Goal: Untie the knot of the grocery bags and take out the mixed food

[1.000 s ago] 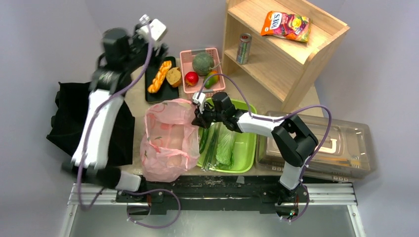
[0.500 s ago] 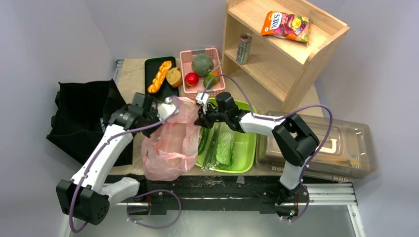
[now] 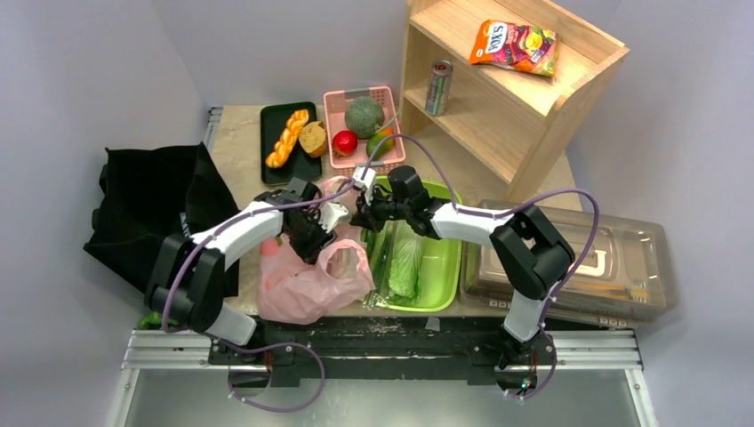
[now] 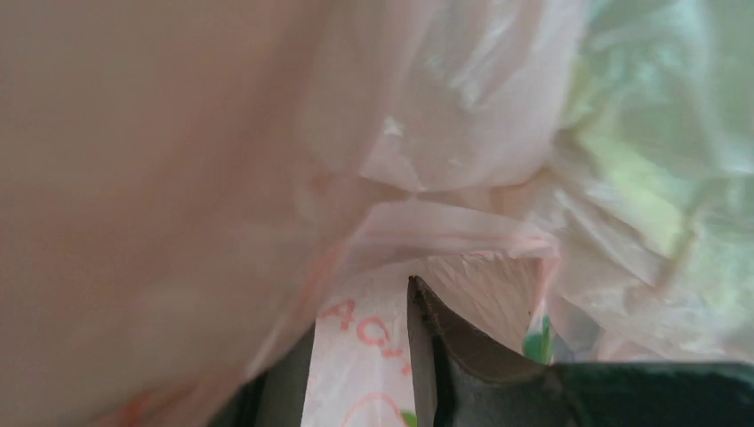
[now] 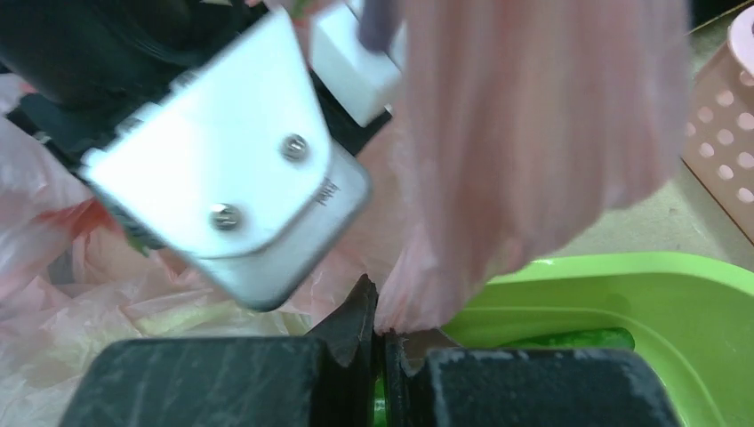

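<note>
Orange snack packet (image 3: 516, 44), FOX'S printed on it

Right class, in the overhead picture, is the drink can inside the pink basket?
No, the can stands on the wooden shelf, to the right of the pink basket.

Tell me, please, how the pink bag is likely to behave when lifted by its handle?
Probably floppy: the pink bag lies crumpled and slumped, so it should sag rather than hold shape. Likely light itself: its film looks thin and translucent. That thin film might tear if tugged.
</note>
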Tool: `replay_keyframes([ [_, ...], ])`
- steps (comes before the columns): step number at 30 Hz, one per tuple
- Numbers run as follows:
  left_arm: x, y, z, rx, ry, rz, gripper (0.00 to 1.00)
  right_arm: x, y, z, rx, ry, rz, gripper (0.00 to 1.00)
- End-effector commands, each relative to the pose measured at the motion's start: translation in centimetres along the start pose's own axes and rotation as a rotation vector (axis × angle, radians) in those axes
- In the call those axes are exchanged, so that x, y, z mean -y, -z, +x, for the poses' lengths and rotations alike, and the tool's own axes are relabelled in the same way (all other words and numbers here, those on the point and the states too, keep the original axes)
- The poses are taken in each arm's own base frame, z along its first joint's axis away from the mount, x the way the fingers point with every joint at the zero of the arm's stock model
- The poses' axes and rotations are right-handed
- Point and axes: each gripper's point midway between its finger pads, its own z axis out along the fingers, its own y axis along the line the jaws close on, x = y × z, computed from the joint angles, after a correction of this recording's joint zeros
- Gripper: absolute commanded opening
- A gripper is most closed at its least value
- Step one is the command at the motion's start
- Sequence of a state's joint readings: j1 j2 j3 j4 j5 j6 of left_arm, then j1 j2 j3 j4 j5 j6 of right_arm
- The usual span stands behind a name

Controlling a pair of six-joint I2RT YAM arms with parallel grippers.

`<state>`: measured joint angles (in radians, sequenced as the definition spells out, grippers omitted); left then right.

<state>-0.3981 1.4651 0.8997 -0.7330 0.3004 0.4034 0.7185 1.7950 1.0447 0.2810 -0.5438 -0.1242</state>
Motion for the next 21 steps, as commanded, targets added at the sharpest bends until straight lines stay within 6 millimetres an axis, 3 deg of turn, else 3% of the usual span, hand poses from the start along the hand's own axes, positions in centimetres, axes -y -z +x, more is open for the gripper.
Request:
replay_keyframes([
  [1,-1.4,-1.0,0.2,-0.008,0.027,-0.012,0.4,0.1,1.1,-2.0,0.029,0.028,0.018,0.0],
  [5,-1.9,0.6,1.1,-0.021,0.031,-0.036,0.55,0.0,1.4,-2.4,0.032,0.038,0.02,0.0],
  [7,-1.1,4.6,-0.7,0.133,0.023,-0.056,0.64,0.0,1.5,-2.4,0.03,0.042,0.019,0.0],
  [12,3.2,16.1,-4.3,0.419,-0.044,-0.076,0.99,-0.1,1.6,-2.2,0.019,0.046,0.018,0.0],
  [15,4.2,21.2,-4.7,0.473,-0.016,-0.119,1.0,-0.4,1.4,-2.3,0.015,0.048,0.004,0.0],
  [16,3.5,23.4,-4.9,0.5,0.02,-0.184,1.0,-0.4,1.4,-2.4,0.015,0.052,0.002,0.0],
  [21,-1.1,30.8,-3.2,0.512,0.19,-0.58,1.0,-0.7,1.5,-3.1,0.014,0.065,-0.007,0.0],
])
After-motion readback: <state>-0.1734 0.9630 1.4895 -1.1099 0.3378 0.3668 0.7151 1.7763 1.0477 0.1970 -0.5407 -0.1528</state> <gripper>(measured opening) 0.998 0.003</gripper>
